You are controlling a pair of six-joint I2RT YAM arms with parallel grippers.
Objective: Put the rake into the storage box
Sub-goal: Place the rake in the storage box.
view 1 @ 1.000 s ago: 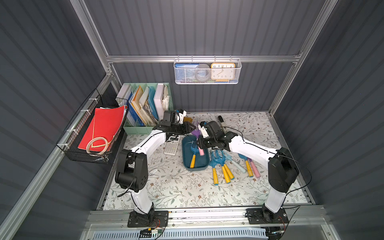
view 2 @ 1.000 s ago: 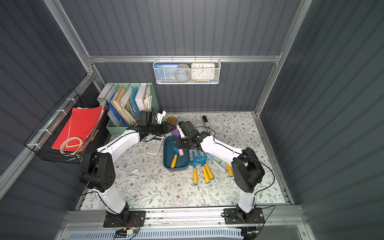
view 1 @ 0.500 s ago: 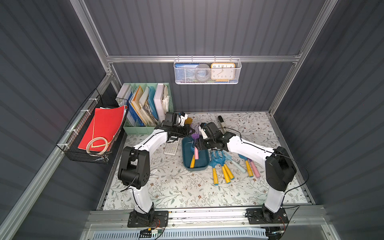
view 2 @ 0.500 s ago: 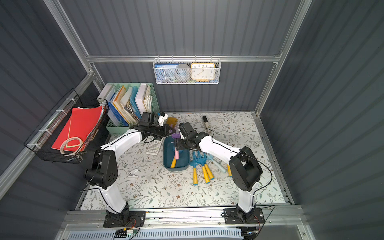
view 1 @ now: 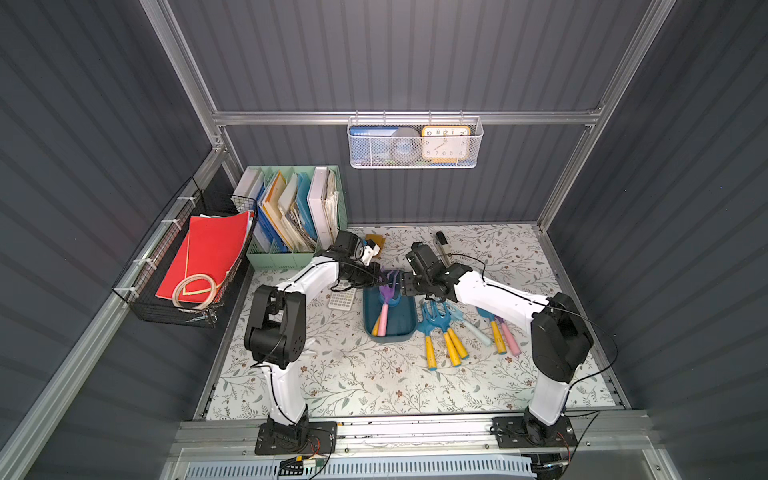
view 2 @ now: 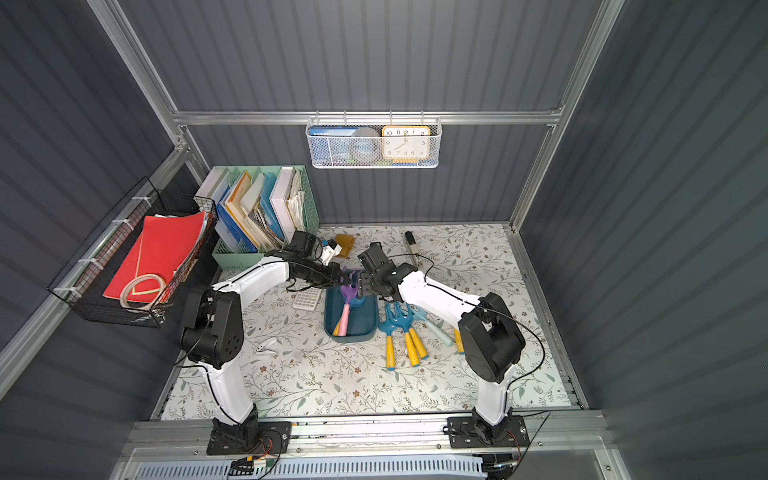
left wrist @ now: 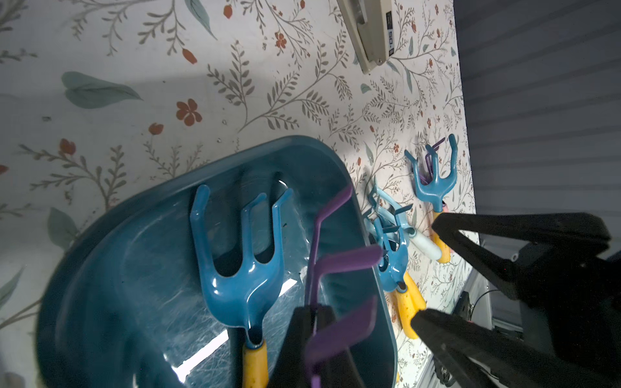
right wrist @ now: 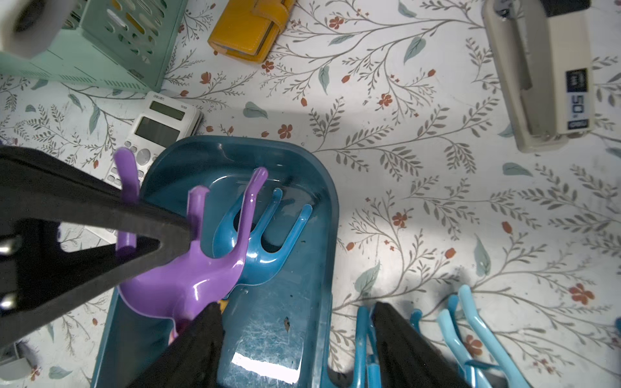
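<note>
Status: purple rake (view 1: 385,293) lies partly inside the storage box (view 1: 401,322). Its pink handle slopes down along the box floor. Its head is raised at the far end of the box, near the rim on the calculator (view 1: 343,297) side.

Left end effector (view 1: 380,277): fingers pinched together on one tine of the purple rake (right wrist: 188,285). The right wrist view shows the black tip (right wrist: 181,235) clamped on the middle tine. The left wrist view shows the same grip (left wrist: 314,319) from behind.

Right end effector (view 1: 402,286): jaws spread wide, nothing between them. In the right wrist view (right wrist: 295,307) one finger sits just beside the neck of the rake head and the other is outside the box wall, above the loose rakes (right wrist: 470,336). Contact between that finger and the purple rake cannot be judged.

Box contents: a blue rake (left wrist: 242,268) with a yellow handle lies flat on the floor of the storage box (left wrist: 111,268), tines toward the far end. The purple head partly overlaps it.

Counter (view 1: 374,382): floral covering. Loose rakes (view 1: 440,328) lie in a cluster just beside the box on the robot's right. A stapler (right wrist: 544,67) lies well apart, toward the back wall. A mint file organiser (view 1: 291,208) stands in the back-left corner.

Both top views agree on the rake (view 2: 348,296) and box (view 2: 361,322) positions.
</note>
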